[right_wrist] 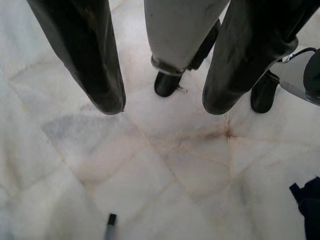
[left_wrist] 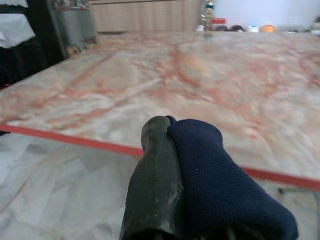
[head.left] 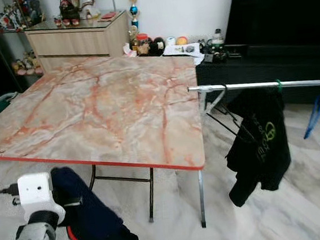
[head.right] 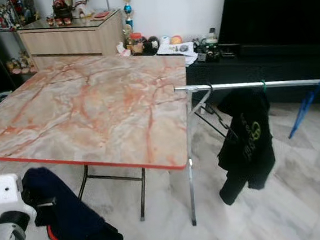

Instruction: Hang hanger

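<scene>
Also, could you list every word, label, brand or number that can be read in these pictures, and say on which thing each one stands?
No text can be read with certainty.
Black garment hanging on the metal rail: a green round logo with pale lettering beside it, too blurred to read.
Jars and bottles beyond the marble table: labels too small to read.
Dark blue garment in the left end effector: no print visible.

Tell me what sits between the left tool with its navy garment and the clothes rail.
In the left eye view, the marble-patterned folding table's near right corner and its metal legs stand between the left tool holding the navy garment and the rail.
</scene>
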### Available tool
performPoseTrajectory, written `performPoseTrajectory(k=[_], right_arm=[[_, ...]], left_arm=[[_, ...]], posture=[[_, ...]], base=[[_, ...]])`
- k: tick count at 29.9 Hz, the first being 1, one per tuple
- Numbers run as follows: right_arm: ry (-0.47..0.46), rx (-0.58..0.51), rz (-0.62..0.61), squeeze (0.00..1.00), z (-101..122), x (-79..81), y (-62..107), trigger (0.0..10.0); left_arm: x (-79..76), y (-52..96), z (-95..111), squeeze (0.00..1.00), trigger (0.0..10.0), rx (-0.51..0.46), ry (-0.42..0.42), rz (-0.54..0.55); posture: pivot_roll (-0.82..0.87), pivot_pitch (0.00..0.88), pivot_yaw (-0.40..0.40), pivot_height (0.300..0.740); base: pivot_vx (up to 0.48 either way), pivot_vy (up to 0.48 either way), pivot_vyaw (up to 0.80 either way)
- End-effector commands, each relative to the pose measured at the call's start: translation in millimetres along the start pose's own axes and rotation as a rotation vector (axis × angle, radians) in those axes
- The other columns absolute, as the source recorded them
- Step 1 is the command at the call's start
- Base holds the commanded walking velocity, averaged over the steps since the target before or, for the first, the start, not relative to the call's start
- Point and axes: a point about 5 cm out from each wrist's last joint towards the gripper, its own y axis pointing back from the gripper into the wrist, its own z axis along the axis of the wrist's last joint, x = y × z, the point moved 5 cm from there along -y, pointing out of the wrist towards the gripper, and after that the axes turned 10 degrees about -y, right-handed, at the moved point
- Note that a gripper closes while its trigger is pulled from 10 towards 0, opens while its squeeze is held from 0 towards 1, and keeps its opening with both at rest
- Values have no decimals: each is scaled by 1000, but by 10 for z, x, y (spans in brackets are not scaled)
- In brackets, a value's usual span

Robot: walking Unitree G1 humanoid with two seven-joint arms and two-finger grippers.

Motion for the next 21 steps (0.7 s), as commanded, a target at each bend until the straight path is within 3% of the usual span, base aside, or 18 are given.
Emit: performPoseTrajectory(k=[1, 10, 11, 12, 16, 21], right_arm=[[-13, -14, 10, 0, 48, 34, -6, 10000], [-16, -12, 19, 0, 47, 47, -7, 10000], [-20, -13, 19, 0, 47, 48, -7, 10000], [-20, -14, 19, 0, 50, 50, -7, 10000], [-22, -15, 19, 0, 54, 54, -8, 10000], [-24, -19, 22, 0, 65, 56, -9, 10000]], left_arm=[[88, -40, 154, 0, 10000, -46, 0, 21], [359, -335, 707, 0, 10000, -203, -53, 60], [398, -432, 918, 0, 10000, -258, -73, 53], [398, -512, 1125, 0, 10000, -312, -87, 39], [341, -604, 1331, 0, 10000, -364, -83, 8], [172, -856, 1898, 0, 10000, -500, -90, -74]], posture=[[235, 0, -1, 740], [242, 0, -4, 740], [244, 0, -2, 740], [245, 0, -2, 740], [250, 0, -3, 740], [254, 0, -4, 740]], base=[[480, 0, 0], [480, 0, 0], [480, 0, 0], [480, 0, 0], [480, 0, 0], [480, 0, 0]])
